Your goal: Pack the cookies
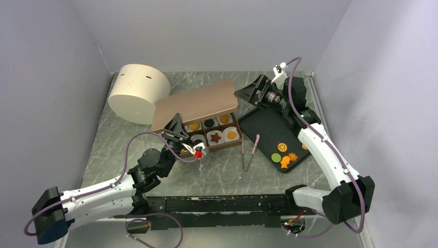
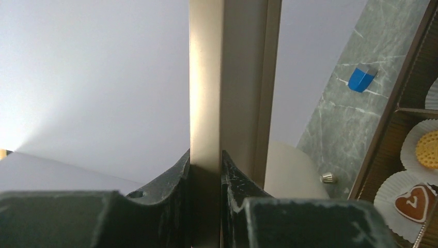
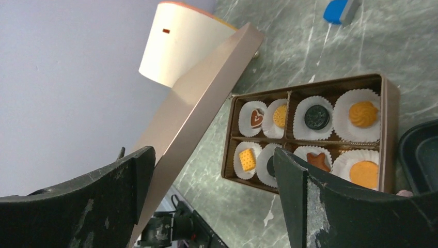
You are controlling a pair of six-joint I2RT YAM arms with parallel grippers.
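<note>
The grey marbled counter [image 1: 222,170] carries everything, and we take the brown cardboard box [image 1: 227,145] at its middle as our landmark. Behind the box to the left stands a smooth cream cylindrical tub [image 1: 138,93]. Over the box's far side slants a flat tan cardboard lid [image 1: 199,103], matte with a faint sheen, raised and tilted. Right of the box lies a shallow black plastic tray [image 1: 263,126] with rounded corners.

The left gripper [image 1: 179,133], at the box's left end, is clenched on the lid's rim, which runs straight between its jaws in the wrist view. The right gripper [image 1: 251,93], behind the box's right corner, stands released and holds nothing. Thin pink tongs [image 1: 249,152] lie between box and tray.

The cookies [image 3: 316,117] sit in white pleated paper cups [image 3: 342,126], two to each compartment of the box: heart, star, square and rounds. A few more lie on the tray, a green round and an orange fish among them. A small blue cube [image 2: 361,78] lies behind the box.

We judge the filling done and the closing in hand. Next, the lid needs levelling and squaring over the box's rim before it goes down, perhaps with the free gripper steadying its far end.
</note>
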